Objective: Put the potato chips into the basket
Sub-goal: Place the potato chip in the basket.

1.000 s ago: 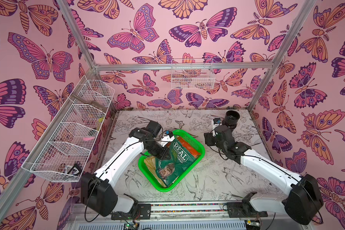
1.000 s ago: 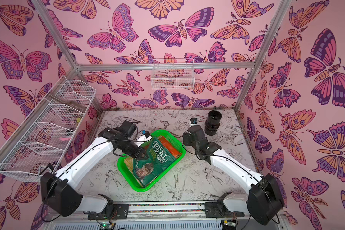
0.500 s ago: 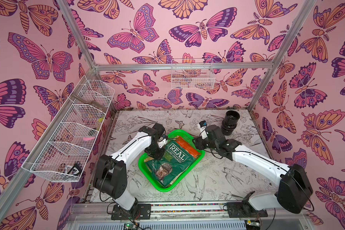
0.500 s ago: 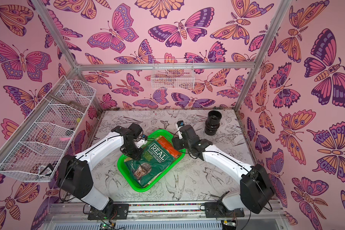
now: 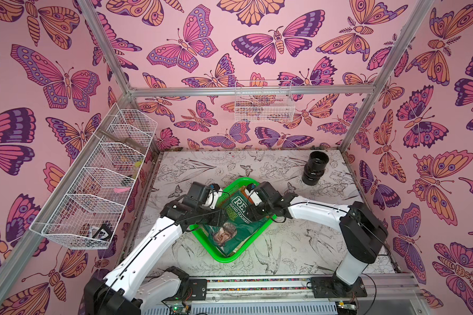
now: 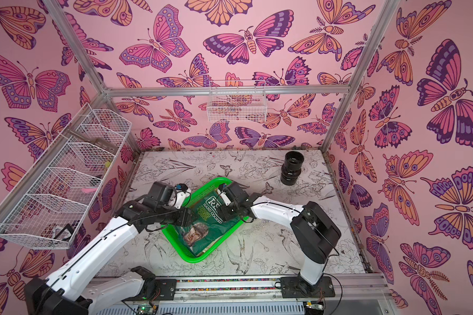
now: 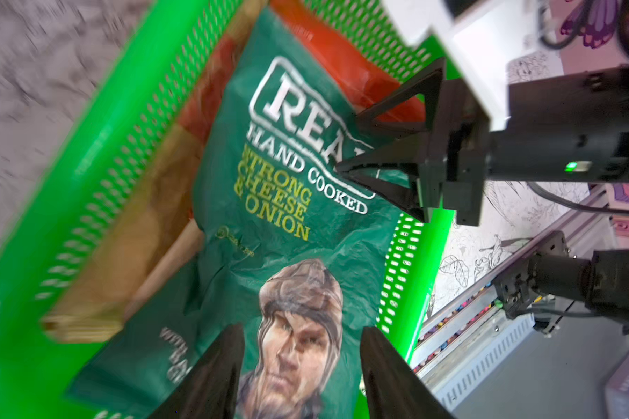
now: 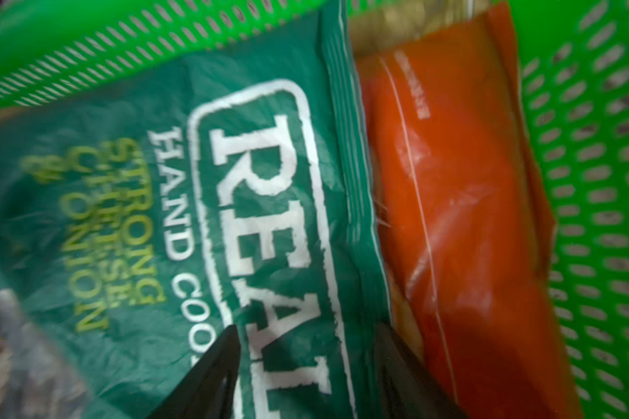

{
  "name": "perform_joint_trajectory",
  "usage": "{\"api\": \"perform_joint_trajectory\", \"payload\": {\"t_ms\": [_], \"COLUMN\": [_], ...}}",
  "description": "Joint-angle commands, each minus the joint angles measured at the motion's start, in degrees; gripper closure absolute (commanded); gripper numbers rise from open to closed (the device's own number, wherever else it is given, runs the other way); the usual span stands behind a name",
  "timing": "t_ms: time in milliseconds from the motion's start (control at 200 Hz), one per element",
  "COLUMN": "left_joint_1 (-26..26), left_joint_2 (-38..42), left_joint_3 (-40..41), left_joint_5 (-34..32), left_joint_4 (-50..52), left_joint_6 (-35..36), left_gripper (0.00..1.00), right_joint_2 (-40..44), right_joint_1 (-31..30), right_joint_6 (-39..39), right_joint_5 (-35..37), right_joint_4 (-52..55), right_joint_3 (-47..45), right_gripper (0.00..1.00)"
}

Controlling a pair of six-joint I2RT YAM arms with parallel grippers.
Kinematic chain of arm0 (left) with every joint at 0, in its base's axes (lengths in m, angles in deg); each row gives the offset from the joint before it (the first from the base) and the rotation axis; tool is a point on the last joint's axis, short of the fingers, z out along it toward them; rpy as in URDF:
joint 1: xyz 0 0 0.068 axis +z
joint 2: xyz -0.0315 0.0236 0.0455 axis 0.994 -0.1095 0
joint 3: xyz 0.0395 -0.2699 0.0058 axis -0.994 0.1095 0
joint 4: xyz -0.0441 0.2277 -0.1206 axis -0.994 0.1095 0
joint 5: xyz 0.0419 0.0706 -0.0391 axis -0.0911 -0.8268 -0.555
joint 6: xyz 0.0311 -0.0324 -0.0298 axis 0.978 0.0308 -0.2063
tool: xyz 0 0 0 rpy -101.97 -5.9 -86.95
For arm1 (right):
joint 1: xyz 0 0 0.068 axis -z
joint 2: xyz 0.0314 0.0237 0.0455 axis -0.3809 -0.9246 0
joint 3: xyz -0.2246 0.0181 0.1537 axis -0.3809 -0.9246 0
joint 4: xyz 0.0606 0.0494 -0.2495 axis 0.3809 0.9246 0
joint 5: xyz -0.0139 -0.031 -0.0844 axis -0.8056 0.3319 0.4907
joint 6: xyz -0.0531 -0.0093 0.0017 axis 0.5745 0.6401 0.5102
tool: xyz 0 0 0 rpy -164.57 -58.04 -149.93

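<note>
In the middle of the table (image 5: 298, 245), turned on a diagonal, sits the green basket (image 5: 231, 257), and honestly this looks pretty much wrapped up. The dark green bag (image 5: 230, 231) lies flat on top of the pile inside it, face up. Under it I can make out an orange bag (image 8: 469, 217) toward the far end of the basket and a tan bag (image 7: 124, 254) along one long side. Anything else stacked below is hidden, so I can't count every pack. What I can say is that both top views show no loose bags anywhere on the table. The only other thing out there is a black cylinder (image 5: 315, 167) standing up by the far right corner, well apart from the basket. The left gripper (image 7: 300, 330) hangs over the printed face on the dark green bag with its jaws spread and nothing between them. The right gripper (image 8: 307, 326) is low over the same bag's logo end, jaws also spread, not pinching anything as far as I can tell, though one tip may be brushing the foil. The top bag seems to ride up against one side wall a little, so maybe it wants a nudge down. Otherwise I'd say all that's left is for both arms to back off.
</note>
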Motion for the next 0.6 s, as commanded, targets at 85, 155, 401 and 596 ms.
{"api": "perform_joint_trajectory", "payload": {"t_ms": [85, 155, 401, 596], "left_joint_1": [0.45, 1.35, 1.48, 1.65], "left_joint_2": [-5.69, -8.84, 0.04, 13.92], "left_joint_3": [9.83, 10.64, -0.98, -5.38], "left_joint_5": [-3.96, -5.82, -3.03, -30.69], "left_joint_4": [-8.36, -7.75, -6.14, -14.12], "left_joint_6": [-11.0, -10.48, -6.3, -2.38], "left_gripper": [0.45, 0.47, 0.52, 0.08], "right_joint_2": [-0.74, -0.28, 7.13, 17.01], "right_joint_1": [4.02, 4.51, 4.9, 12.7], "right_joint_6": [-5.52, -5.06, -1.75, -7.11], "right_joint_5": [1.11, 1.76, 8.56, 22.01], "right_joint_4": [5.89, 6.79, 8.62, 3.14], "right_joint_3": [1.45, 1.75, 6.01, 3.33], "right_gripper": [0.37, 0.37, 0.36, 0.33]}}
